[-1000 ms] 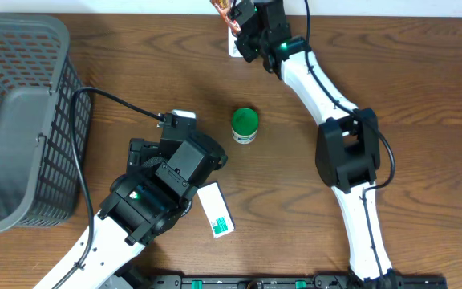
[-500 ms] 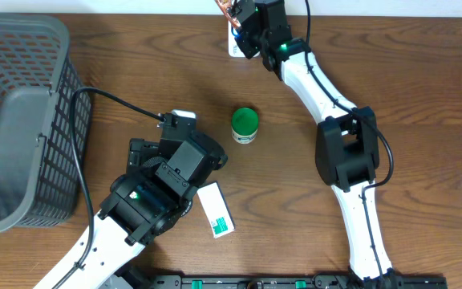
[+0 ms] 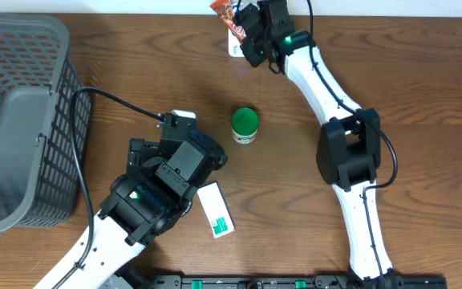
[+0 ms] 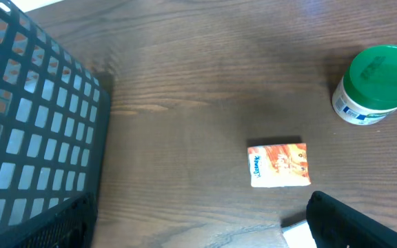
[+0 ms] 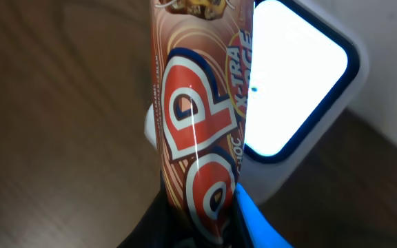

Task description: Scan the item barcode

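My right gripper (image 3: 248,29) is shut on a red-and-brown snack packet (image 3: 223,10) at the far edge of the table. In the right wrist view the packet (image 5: 198,131) stands up from between the jaws (image 5: 212,231), beside a blue fingertip (image 5: 255,222). It partly covers the white scanner (image 5: 302,83) with its bright window. From overhead the scanner (image 3: 234,46) shows just below the packet. My left gripper (image 4: 191,234) is open wide over bare wood, nothing between its fingers (image 4: 353,220).
A green-lidded jar (image 3: 245,125) stands mid-table. A white-and-green box (image 3: 216,210) lies beside my left arm. A small orange box (image 4: 279,165) lies ahead of the left gripper. A dark mesh basket (image 3: 22,112) fills the left side.
My right gripper has shifted slightly with the packet over the scanner, away from the far edge. The left arm has not moved.
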`<state>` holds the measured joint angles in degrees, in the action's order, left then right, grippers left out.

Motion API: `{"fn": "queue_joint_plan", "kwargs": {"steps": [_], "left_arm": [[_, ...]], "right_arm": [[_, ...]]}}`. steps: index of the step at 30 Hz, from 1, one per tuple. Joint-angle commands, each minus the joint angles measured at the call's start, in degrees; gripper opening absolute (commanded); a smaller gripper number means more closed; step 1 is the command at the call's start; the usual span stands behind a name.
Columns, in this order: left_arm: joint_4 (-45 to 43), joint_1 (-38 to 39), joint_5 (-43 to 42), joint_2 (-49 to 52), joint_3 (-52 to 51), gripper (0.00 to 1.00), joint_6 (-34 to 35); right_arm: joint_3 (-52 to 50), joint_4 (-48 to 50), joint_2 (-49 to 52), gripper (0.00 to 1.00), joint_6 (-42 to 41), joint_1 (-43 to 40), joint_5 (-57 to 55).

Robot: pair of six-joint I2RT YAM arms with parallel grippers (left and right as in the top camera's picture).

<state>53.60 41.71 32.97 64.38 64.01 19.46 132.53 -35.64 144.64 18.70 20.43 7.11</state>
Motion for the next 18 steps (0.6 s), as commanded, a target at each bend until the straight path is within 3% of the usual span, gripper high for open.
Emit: {"fn": "queue_joint_plan", "kwargs": {"steps": [1,5,13,18], "left_arm": [[0.2,-0.2,0.7,-0.1,0.3,0.97,-0.3],[0.2,-0.2,0.7,-0.1,0.3,0.97,-0.3],[0.2,-0.2,0.7,-0.1,0.3,0.97,-0.3],[0.2,-0.2,0.7,-0.1,0.3,0.97,-0.3]], "right_arm": [[6.0,-5.3,-1.6,0.01,0.6,-0.3,2.8],[10.5,-18.3,-4.9,0.01,-2.2,-0.1,4.2],[11.6,-45.1,-13.3,0.01,-19.1,-2.6,3.3],[11.6,-59.0,-15.6,0.01,-30.8,-5.7,-12.0]]}}
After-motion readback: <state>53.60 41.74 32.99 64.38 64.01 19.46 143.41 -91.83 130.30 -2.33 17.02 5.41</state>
